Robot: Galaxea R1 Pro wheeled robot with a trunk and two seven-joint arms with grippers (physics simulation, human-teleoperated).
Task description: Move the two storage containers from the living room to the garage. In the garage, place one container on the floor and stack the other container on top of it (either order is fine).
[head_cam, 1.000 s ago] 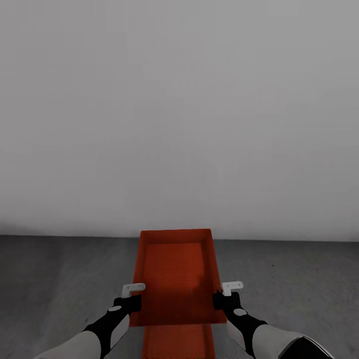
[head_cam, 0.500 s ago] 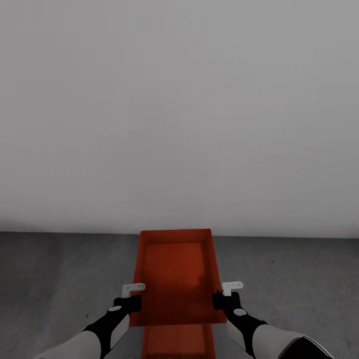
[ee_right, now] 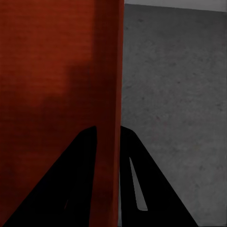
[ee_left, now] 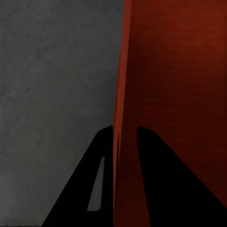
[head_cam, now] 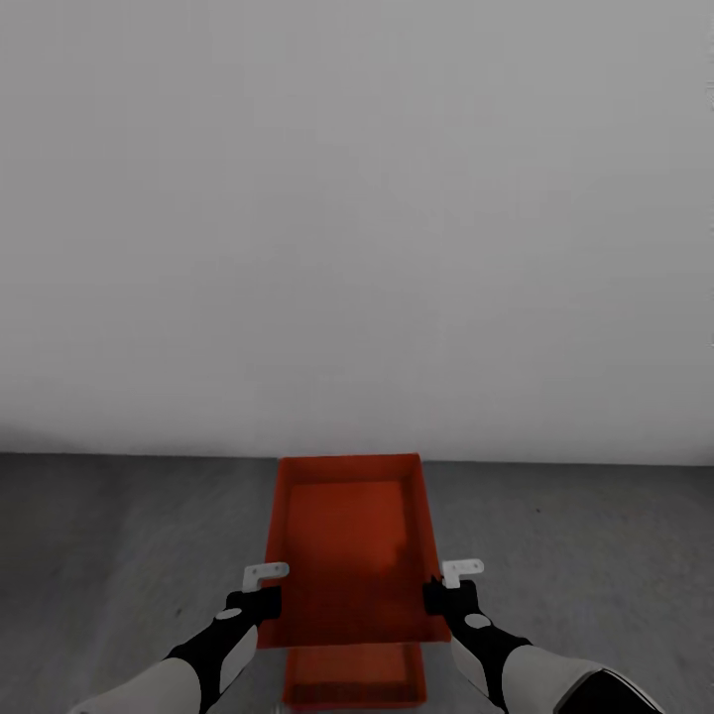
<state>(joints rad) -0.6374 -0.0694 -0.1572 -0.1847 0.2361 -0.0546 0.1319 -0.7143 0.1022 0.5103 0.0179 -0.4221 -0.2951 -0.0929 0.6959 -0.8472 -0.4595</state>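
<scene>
While both arms reach forward in the head view, we note the left tool (head_cam: 266, 587) clamped on the left long wall of the upper storage container (head_cam: 349, 540) and the right tool (head_cam: 448, 585) clamped on its right long wall. The container is held level above the floor (head_cam: 119, 555), open side up, its long axis pointing away from us toward the plain white-grey wall (head_cam: 357, 218).

Left wrist view: the two dark fingers (ee_left: 163, 184) straddle the thin orange-red wall of the container (ee_left: 175, 71), one inside, one outside, closed against it. Right wrist view: same arrangement, fingers (ee_right: 71, 179) pinching the container wall (ee_right: 56, 71), with speckled dark grey floor (ee_right: 175, 94) beyond.

We record a lower storage container (head_cam: 352, 676) directly beneath the near end of the held one, partly hidden by it. We cannot tell whether the two touch, nor whether the lower one rests on the floor. The floor meets the wall just past the held container's far end.
</scene>
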